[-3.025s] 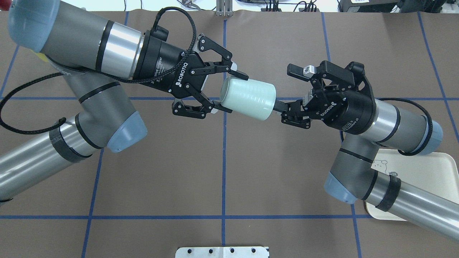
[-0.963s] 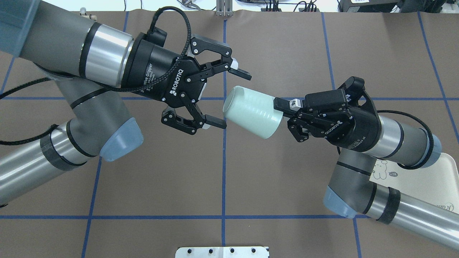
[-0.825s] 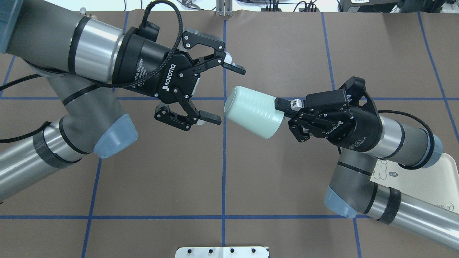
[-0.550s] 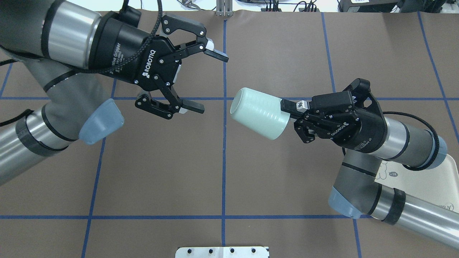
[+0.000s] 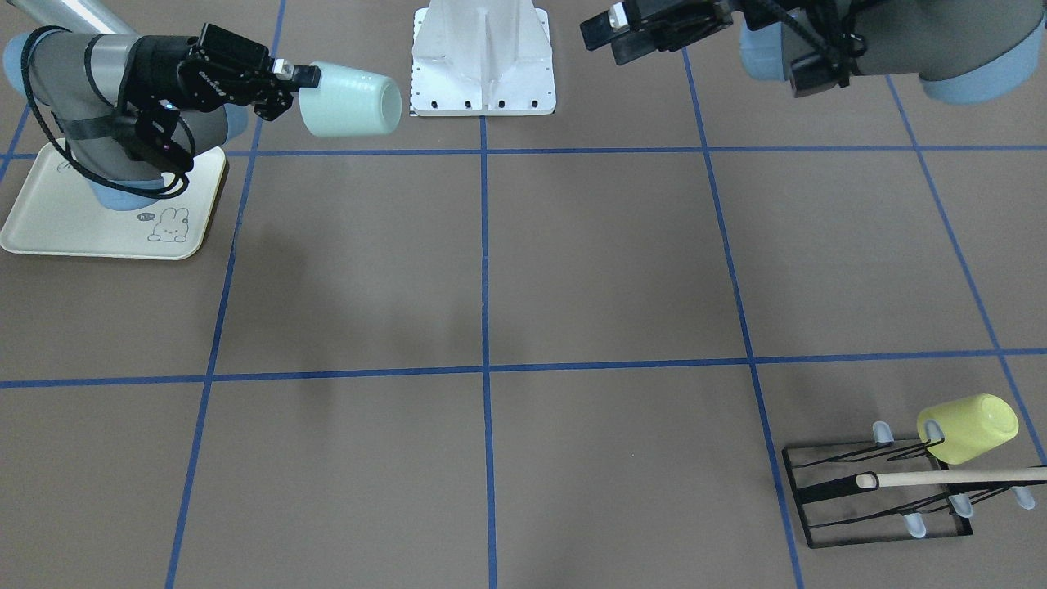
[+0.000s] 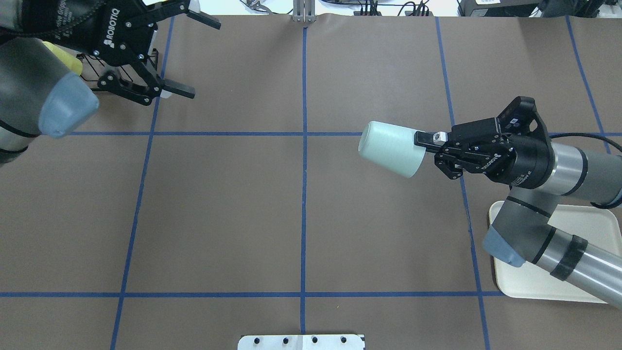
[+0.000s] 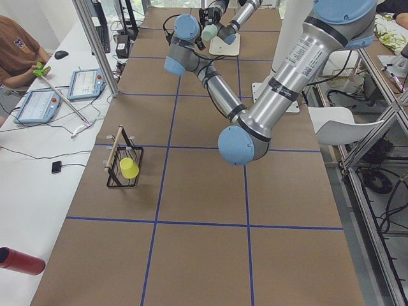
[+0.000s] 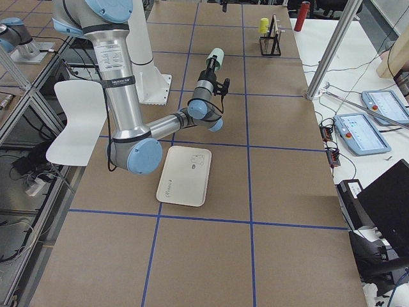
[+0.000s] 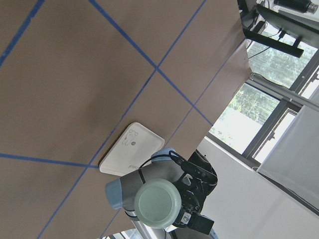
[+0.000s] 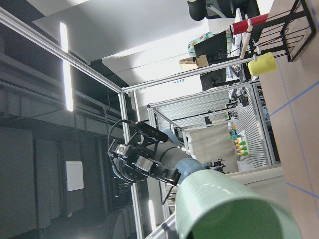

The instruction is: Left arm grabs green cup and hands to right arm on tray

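Note:
The green cup (image 6: 391, 154) lies sideways in the air right of the table's centre, its narrow end pointing left. My right gripper (image 6: 422, 146) is shut on its wider end. The cup also shows in the front view (image 5: 350, 100) and the left wrist view (image 9: 158, 204). The cream tray (image 6: 583, 218) lies at the near right, partly under my right arm, with the cup up and to its left. My left gripper (image 6: 197, 56) is open and empty at the far left, well away from the cup.
A black wire rack (image 5: 875, 491) with a yellow cup (image 5: 968, 428) on it stands at the far left corner, behind my left gripper in the overhead view. The white robot base plate (image 5: 483, 57) sits at the middle of the near edge.
My left gripper let go of the green cup and drew back far to the left. My right gripper shut on the cup and carried it to the right, nearer the tray.

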You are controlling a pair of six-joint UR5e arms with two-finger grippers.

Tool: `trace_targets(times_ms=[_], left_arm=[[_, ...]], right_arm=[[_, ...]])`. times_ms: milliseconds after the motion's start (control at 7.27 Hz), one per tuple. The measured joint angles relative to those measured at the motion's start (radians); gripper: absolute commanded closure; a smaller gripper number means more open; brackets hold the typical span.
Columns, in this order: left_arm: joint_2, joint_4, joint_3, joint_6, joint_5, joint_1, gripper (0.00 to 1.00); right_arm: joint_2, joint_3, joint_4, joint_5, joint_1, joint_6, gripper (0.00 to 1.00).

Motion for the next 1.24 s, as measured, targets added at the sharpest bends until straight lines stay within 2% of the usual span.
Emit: trace_targets(times_ms=[275,825,1238], left_arm=[[0.060,0.074,0.004,0.183,-0.029,-0.075,0.00],[0.203,0.179,0.004,0.506,-0.031,-0.192,0.00],[0.264,0.301,0.003,0.716,-0.020,-0.252,0.00]], right_arm=[[-0.004,-0.041,-0.159,0.211,0.095,-0.126,1.00],[-0.075,-0.034,-0.532,0.521,0.296,-0.429,1.00],[-0.229,-0.024,-0.780,0.572,0.410,-0.788,1.00]])
